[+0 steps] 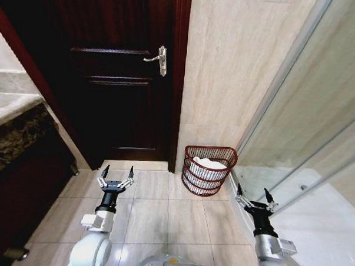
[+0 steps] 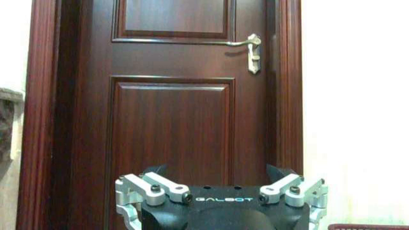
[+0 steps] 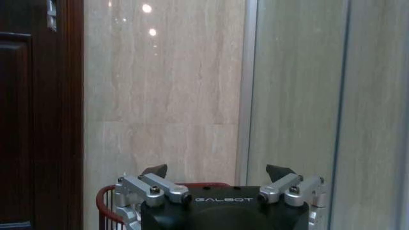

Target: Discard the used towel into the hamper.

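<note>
Hamper: round dark red wire basket standing on the tiled floor at the foot of the beige wall, between the dark wooden door and the glass shower partition; seen from the head, at about 1 o'clock. Its rim also shows low in the right wrist view.

Towel: white, bundled, lying inside the hamper.

Left claw: fingers spread wide, empty, raised above the floor at 11 o'clock, facing the door.

Right claw: fingers spread wide, empty, at 2 o'clock, just beside the hamper, apart from it.
</note>
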### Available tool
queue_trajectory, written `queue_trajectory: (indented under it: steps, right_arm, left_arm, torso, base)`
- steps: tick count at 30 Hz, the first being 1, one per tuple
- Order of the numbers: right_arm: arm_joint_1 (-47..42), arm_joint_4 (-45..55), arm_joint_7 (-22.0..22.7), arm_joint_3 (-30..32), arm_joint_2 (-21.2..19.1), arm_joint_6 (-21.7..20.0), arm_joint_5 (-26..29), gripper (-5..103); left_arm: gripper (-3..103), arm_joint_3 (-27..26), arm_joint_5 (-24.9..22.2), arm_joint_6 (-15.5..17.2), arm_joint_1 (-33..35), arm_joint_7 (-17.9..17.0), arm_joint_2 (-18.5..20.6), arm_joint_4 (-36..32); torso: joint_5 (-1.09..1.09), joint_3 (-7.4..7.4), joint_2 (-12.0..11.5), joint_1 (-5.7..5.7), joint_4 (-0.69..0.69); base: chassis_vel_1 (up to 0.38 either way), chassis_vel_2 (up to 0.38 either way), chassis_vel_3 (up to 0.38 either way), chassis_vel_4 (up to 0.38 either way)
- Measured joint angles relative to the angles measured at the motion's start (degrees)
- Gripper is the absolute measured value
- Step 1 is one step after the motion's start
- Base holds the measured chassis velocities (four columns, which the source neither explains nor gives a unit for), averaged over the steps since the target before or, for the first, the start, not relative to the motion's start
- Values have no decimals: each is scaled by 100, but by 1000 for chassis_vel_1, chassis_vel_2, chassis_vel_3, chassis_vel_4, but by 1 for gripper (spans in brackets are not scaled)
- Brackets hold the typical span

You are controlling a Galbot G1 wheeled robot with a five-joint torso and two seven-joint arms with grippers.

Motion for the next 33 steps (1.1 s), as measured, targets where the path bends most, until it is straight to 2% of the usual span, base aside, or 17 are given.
queue_trajectory:
  steps: [33]
  right_arm:
    - [-100,-10,-7,-36,18,168,27,100]
  left_arm:
    - [100,36,146,-64,87,0,-66,-46]
  torso:
    - [0,0,0,0,0]
  base:
    - [65,-93,-95,61]
